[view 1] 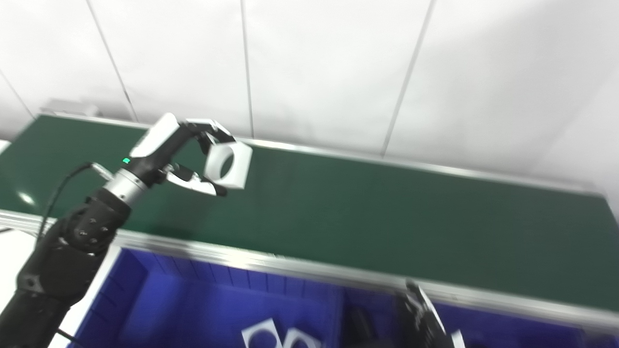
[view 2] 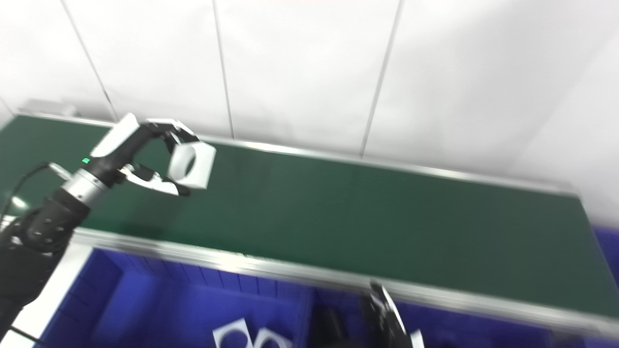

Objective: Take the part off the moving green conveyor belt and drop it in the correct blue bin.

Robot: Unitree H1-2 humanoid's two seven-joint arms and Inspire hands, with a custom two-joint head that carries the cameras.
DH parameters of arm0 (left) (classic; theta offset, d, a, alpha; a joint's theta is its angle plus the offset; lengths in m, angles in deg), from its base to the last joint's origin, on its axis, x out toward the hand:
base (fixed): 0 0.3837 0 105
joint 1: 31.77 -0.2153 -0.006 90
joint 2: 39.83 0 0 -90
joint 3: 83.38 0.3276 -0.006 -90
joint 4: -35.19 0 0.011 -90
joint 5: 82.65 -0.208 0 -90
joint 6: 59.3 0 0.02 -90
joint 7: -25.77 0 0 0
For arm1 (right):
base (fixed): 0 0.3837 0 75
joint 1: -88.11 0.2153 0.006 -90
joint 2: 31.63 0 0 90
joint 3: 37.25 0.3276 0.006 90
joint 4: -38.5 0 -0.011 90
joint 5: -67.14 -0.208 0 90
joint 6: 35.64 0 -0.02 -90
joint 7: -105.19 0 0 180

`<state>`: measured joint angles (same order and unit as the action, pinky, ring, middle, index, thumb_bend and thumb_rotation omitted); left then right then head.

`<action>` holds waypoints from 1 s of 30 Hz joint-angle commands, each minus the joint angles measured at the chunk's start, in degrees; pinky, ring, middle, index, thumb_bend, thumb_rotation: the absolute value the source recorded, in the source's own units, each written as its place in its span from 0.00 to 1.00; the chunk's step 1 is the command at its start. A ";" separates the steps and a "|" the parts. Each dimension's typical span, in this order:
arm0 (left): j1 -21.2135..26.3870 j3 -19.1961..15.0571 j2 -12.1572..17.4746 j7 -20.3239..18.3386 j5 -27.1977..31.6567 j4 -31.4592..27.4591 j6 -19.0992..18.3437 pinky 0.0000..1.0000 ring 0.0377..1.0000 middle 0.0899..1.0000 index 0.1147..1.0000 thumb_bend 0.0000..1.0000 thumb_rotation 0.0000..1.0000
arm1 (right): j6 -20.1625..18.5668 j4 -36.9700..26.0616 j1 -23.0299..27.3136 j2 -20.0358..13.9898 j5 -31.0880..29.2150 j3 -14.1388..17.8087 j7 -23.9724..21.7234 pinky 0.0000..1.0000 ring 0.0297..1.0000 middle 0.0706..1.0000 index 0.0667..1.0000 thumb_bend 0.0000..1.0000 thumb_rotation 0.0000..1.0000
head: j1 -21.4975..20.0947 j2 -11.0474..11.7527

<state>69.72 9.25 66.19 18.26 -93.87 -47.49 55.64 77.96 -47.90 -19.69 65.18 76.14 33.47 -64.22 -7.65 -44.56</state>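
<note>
Blue bin (view 1: 159, 295) sits closest, white square parts (view 1: 263, 333) already inside. Behind it runs the green conveyor belt (view 1: 387, 227) — bare. Left hand (view 1: 186, 154) pinches the white part (view 1: 227, 166) by fingertips above the belt (could slip en route). Right hand (view 1: 425, 314) low, blurred — can't tell its fingers. No readable writing.

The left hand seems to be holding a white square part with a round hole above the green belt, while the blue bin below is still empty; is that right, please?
Not quite: the blue bin is not empty. The left eye view shows white parts already lying in it. The rest holds: the left hand holds the white square part with a round hole above the green belt.
</note>
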 commanded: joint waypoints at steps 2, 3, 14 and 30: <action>-1.39 0.90 0.24 1.19 2.16 -2.11 1.96 0.39 0.40 0.44 0.46 0.50 0.00 | 3.31 -2.18 0.44 1.46 2.07 -0.17 1.12 0.75 0.78 0.81 0.92 0.87 0.40 | -1.87 -0.96; -2.39 1.56 -0.04 1.69 1.93 -2.24 1.97 0.39 0.40 0.44 0.46 0.50 0.00 | 3.29 -2.30 0.53 1.82 2.57 -0.14 1.07 0.75 0.78 0.81 0.93 0.87 0.41 | -3.34 -1.64; -9.03 14.04 -0.12 8.80 0.12 -1.60 1.98 0.37 0.38 0.42 0.48 0.50 0.00 | 3.24 -3.25 0.43 4.06 4.74 0.89 0.01 0.76 0.79 0.81 0.93 0.88 0.43 | -6.32 -3.69; -14.38 21.08 -2.60 5.24 -10.29 -1.47 0.19 0.40 0.38 0.43 0.49 0.49 0.00 | 3.22 -3.81 -0.36 5.40 4.80 2.26 -1.26 0.75 0.79 0.80 0.93 0.89 0.42 | -4.23 -3.27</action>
<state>54.72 30.83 64.38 24.29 -103.22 -47.65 55.80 77.96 -49.60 -19.89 69.84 81.17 35.48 -65.28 -11.96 -47.81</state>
